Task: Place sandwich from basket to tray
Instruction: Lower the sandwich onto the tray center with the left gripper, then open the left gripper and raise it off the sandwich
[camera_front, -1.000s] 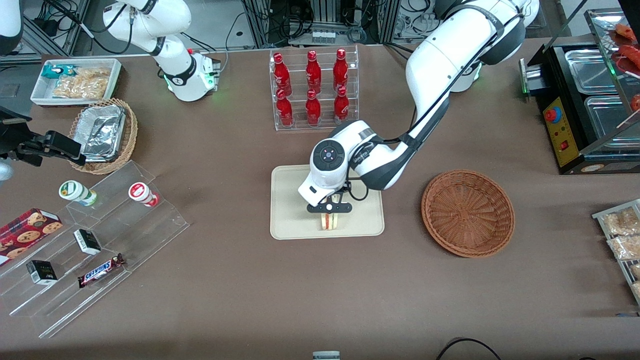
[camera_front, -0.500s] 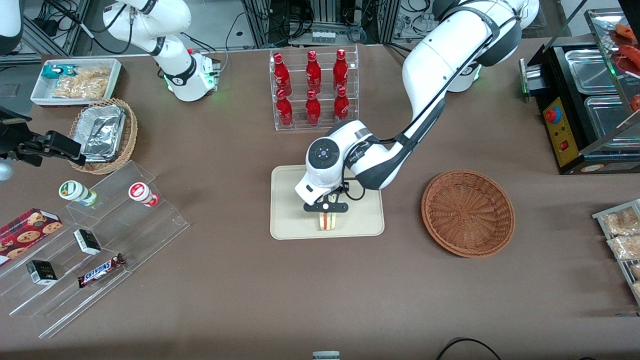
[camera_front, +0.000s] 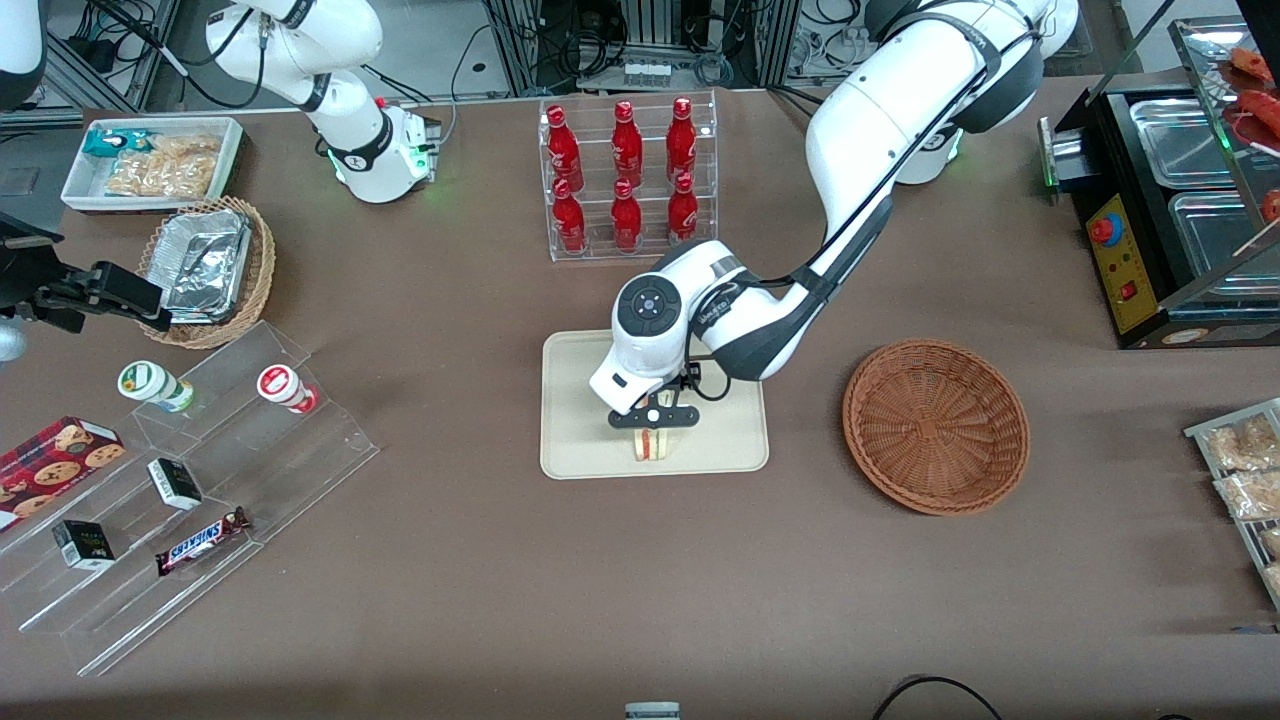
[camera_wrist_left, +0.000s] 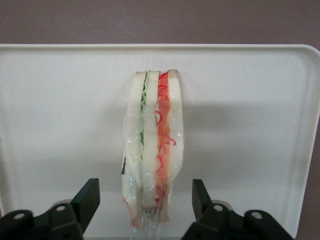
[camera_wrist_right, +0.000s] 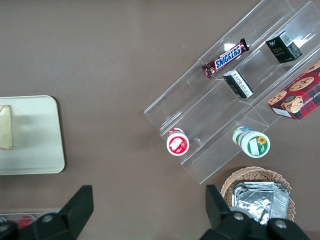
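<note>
The sandwich (camera_front: 655, 446) (camera_wrist_left: 152, 145) is a clear-wrapped white-bread wedge with red and green filling, and it stands on edge on the cream tray (camera_front: 580, 400) (camera_wrist_left: 60, 110). It is in the part of the tray nearer the front camera. My left gripper (camera_front: 655, 430) (camera_wrist_left: 145, 191) hangs just above it, open. One black finger (camera_wrist_left: 89, 192) is on each side of the sandwich, with a gap to the wrap on both sides. The reddish-brown basket (camera_front: 935, 425) lies beside the tray toward the working arm's end, with nothing in it. The right wrist view also catches the tray (camera_wrist_right: 30, 135) and the sandwich (camera_wrist_right: 6, 127).
A clear rack of red bottles (camera_front: 628, 175) stands farther from the front camera than the tray. A stepped acrylic shelf (camera_front: 200, 470) with snacks, a lighter basket of foil containers (camera_front: 210, 265) and a white bin (camera_front: 150, 160) lie toward the parked arm's end. A black appliance (camera_front: 1160, 210) stands at the working arm's end.
The gripper and the sandwich under it have shifted slightly toward the parked arm's end over the tray. In the last half second there is hardly any movement.
</note>
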